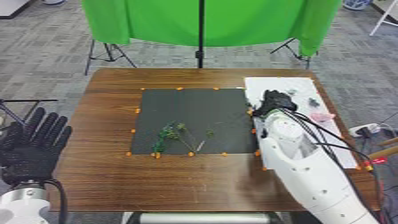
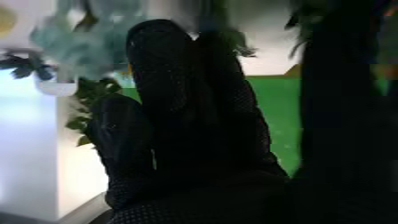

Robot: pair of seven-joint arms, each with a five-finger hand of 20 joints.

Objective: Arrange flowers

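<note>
Leaning over the white sheet (image 1: 277, 83), the right hand (image 1: 277, 102) is near greenery (image 1: 314, 102).

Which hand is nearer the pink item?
Right. The right hand is over the white sheet, left of the pink item; the left hand is beyond the table's left edge.

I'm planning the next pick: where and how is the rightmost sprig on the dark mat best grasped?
I'd pinch the sprig by its pale lower stem, from above and the robot's right: it seems to lie flat, leafy tip pointing away, and the other stems crowd its left.
</note>
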